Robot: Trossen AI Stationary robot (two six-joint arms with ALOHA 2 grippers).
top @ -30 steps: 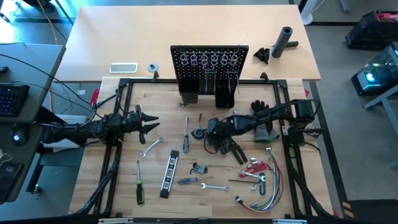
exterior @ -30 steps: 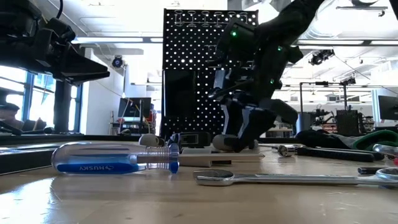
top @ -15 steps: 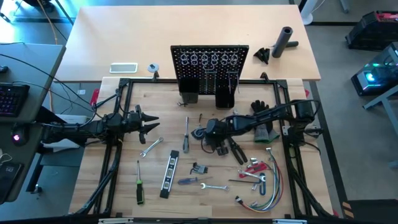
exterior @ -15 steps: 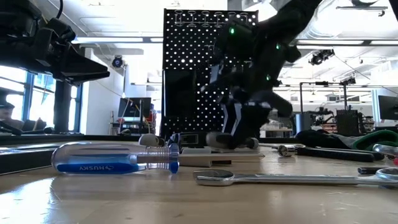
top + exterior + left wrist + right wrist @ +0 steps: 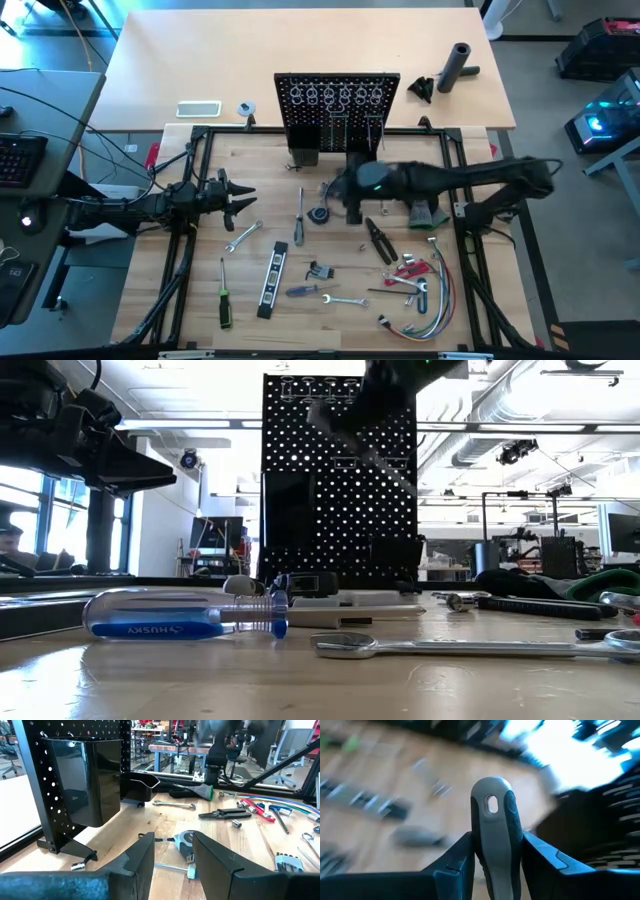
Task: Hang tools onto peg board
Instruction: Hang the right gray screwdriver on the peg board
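Tabletop changed: right pincer (image 5: pixel 492 850) has lifted, clamping a grey-handled tool (image 5: pixel 492 815) (blurred).

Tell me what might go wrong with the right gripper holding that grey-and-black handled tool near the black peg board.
1. The right gripper clamps the grey-and-black tool handle close to its hang hole, so its fingers may bump a metal ring hook before the hole catches.
2. The black perforated peg board stands upright on a base; a hard push might tip or shift it.
3. Only the handle is pinched, so the tool could pivot or slip.
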